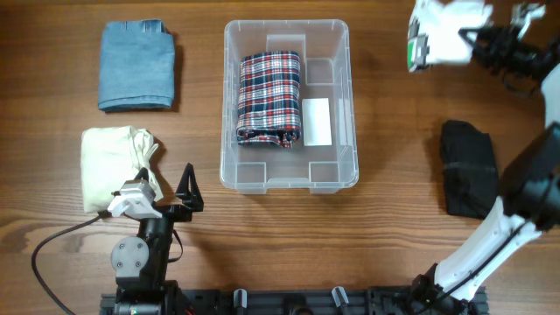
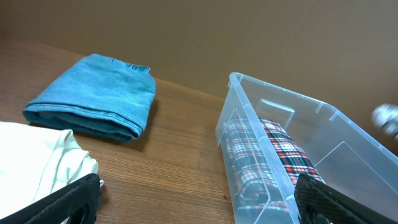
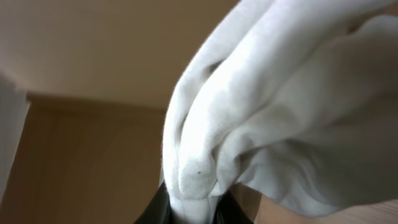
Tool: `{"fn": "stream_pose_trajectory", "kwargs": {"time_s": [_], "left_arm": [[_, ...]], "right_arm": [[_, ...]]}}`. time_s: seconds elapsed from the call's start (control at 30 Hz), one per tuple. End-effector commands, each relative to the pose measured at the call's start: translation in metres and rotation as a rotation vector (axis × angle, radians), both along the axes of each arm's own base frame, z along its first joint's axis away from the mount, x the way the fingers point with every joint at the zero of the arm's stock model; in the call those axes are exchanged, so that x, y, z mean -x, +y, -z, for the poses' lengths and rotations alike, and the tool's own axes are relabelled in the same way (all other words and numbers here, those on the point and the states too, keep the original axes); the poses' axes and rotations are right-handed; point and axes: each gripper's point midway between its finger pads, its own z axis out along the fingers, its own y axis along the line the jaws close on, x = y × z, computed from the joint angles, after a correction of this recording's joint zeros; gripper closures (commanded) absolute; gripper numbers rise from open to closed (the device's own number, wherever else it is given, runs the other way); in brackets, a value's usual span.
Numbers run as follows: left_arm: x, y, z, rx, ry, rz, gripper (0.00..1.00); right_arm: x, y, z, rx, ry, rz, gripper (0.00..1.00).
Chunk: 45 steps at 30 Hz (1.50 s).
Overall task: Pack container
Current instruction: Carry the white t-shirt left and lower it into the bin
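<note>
so the right gripper [image 1: 468,39] is clamped on a white cloth [image 1: 437,26] out past the container's [image 1: 285,24] far right corner, container sits mid-table with a folded plaid shirt [image 1: 269,96] in its left half, left gripper [image 2: 199,202] is wide open next to a cream cloth [image 1: 109,162]

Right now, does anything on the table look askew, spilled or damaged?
Nothing spilled or damaged. Only the cream cloth at the left looks rumpled, its right edge bunched, unlike the neatly folded blue cloth. The right gripper grips a white cloth.
</note>
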Motion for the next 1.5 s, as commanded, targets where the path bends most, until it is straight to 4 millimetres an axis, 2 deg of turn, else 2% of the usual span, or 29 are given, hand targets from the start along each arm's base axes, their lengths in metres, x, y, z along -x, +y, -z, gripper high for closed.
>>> {"fn": "stream_pose_trajectory", "kwargs": {"time_s": [0.0, 0.07, 0.17, 0.2, 0.23, 0.3, 0.4, 0.57, 0.8, 0.9, 1.07, 1.13, 1.2, 1.27, 1.4, 1.47], "left_arm": [[0.000, 0.003, 0.003, -0.006, 0.009, -0.013, 0.00], [0.000, 0.003, 0.003, -0.006, 0.009, -0.013, 0.00], [0.000, 0.003, 0.003, -0.006, 0.009, -0.013, 0.00], [0.000, 0.003, 0.003, -0.006, 0.009, -0.013, 0.00], [0.000, 0.003, 0.003, -0.006, 0.009, -0.013, 0.00], [0.000, 0.003, 0.003, -0.006, 0.009, -0.013, 0.00], [0.000, 0.003, 0.003, -0.006, 0.009, -0.013, 0.00], [0.000, 0.003, 0.003, -0.006, 0.009, -0.013, 0.00], [0.000, 0.003, 0.003, -0.006, 0.009, -0.013, 0.00], [0.000, 0.003, 0.003, -0.006, 0.009, -0.013, 0.00], [0.000, 0.003, 0.003, -0.006, 0.009, -0.013, 0.00], [0.000, 0.003, 0.003, -0.006, 0.009, -0.013, 0.00], [0.000, 0.003, 0.003, -0.006, 0.009, -0.013, 0.00], [0.000, 0.003, 0.003, -0.006, 0.009, -0.013, 0.00], [0.000, 0.003, 0.003, -0.006, 0.009, -0.013, 0.00], [0.000, 0.003, 0.003, -0.006, 0.009, -0.013, 0.00]], "right_arm": [[0.027, 0.057, -0.090, 0.040, -0.151, -0.107, 0.95], [0.036, 0.085, -0.108, 0.117, -0.139, -0.098, 0.95], [0.046, 0.129, -0.108, 0.275, -0.071, -0.071, 0.94], [0.048, 0.141, -0.104, 0.311, -0.059, -0.078, 0.94], [0.052, 0.164, -0.095, 0.360, -0.028, -0.100, 0.94], [0.057, 0.196, -0.082, 0.403, 0.006, -0.149, 0.94], [0.062, 0.236, -0.064, 0.457, 0.052, -0.187, 0.94], [0.068, 0.287, -0.042, 0.524, 0.117, -0.194, 0.94], [0.062, 0.310, -0.014, 0.619, 0.147, -0.164, 0.91], [0.057, 0.314, 0.006, 0.629, 0.177, -0.180, 0.90], [0.049, 0.314, 0.053, 0.671, 0.248, -0.209, 0.90], [0.046, 0.311, 0.072, 0.702, 0.283, -0.200, 0.89], [0.045, 0.304, 0.083, 0.743, 0.308, -0.177, 0.84], [0.044, 0.285, 0.092, 0.837, 0.339, -0.117, 0.79], [0.045, 0.266, 0.099, 0.934, 0.368, -0.066, 0.74], [0.046, 0.263, 0.100, 0.961, 0.358, -0.077, 0.71]]}}
